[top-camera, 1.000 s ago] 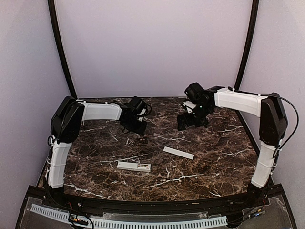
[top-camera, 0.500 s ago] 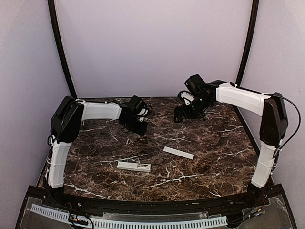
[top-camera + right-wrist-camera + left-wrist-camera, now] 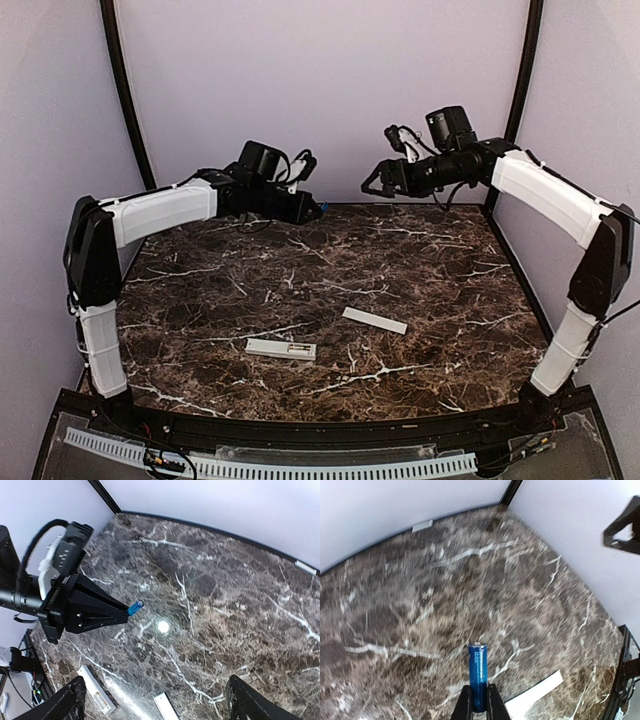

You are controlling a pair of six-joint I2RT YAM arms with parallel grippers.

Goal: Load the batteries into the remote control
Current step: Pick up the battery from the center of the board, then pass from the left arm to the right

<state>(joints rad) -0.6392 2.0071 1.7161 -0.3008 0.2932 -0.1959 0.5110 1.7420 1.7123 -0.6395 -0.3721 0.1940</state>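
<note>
The left hand is pinched shut on one blue battery, most of the cell sticking out past its fingertips, high above the far edge of the surface. The right hand faces it, spread wide and empty (a handover, by the look of it). The remote control lies toward the near edge, left of centre, with a loose white strip near it. Next, the right hand would need to line up on the exposed end and close before the left lets go.
</note>
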